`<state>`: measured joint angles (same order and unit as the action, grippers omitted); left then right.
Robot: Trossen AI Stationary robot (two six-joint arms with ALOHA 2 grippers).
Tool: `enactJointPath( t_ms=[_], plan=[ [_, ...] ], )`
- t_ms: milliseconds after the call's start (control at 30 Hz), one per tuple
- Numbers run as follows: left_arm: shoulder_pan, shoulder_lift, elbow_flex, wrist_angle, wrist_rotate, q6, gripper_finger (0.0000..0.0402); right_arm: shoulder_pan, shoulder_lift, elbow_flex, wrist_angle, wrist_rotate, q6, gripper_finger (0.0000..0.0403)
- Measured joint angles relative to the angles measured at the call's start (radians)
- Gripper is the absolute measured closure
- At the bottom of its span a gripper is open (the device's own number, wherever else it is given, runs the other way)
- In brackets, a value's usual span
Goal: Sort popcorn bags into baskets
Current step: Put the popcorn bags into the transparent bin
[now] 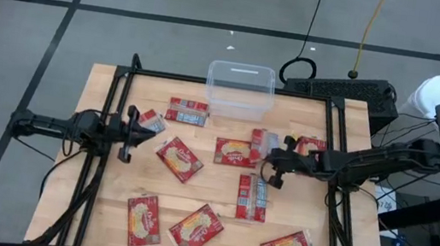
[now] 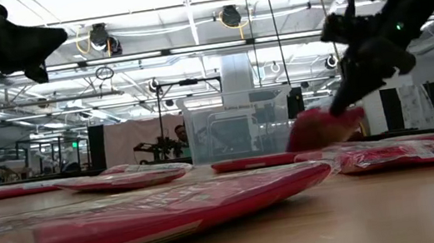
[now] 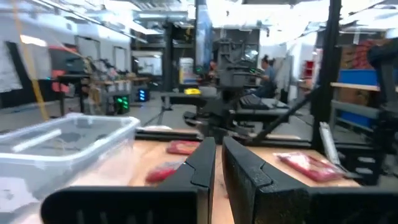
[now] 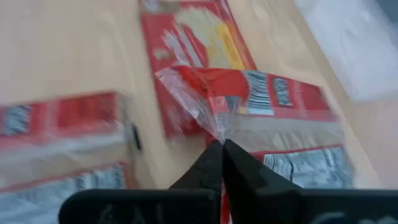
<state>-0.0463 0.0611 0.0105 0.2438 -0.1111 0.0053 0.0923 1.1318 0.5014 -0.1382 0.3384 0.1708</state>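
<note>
One popcorn bag [image 4: 273, 118], tilted, its long axis across the right arm, clamped edgewise in the right tool [image 4: 221, 144].

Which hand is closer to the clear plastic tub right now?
Right. The right hand sits just off the tub's near right corner, shut on a popcorn bag. The left hand sits farther off, toward the table's left side.

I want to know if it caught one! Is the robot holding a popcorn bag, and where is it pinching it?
Yes. The right gripper is shut on a popcorn bag, pinching its crinkly sealed end. The left gripper is shut and holds nothing.
</note>
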Motion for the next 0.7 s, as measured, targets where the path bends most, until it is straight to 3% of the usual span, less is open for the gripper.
enactJointPath(
  t_ms=[167, 367, 500, 700],
  plan=[
    [0.0, 0.128, 0.0, 0.103, -0.022, -0.006, 0.0364, 0.037, 0.0, 0.035, 0.005, 0.025, 0.0, 0.0403],
    [-0.039, 0.373, 0.0, 0.338, -0.032, 0.062, 0.0359, 0.067, 0.0, 0.046, 0.053, 0.026, 0.031, 0.0403],
    [-0.083, 0.568, 0.046, 0.472, -0.102, 0.118, 0.0311, 0.081, 0.0, 0.046, 0.102, 0.029, 0.031, 0.0403],
    [-0.102, 0.868, 0.231, 0.461, -0.126, 0.148, 0.0216, 0.08, 0.0, 0.046, 0.191, 0.031, 0.027, 0.0403]
  ],
)
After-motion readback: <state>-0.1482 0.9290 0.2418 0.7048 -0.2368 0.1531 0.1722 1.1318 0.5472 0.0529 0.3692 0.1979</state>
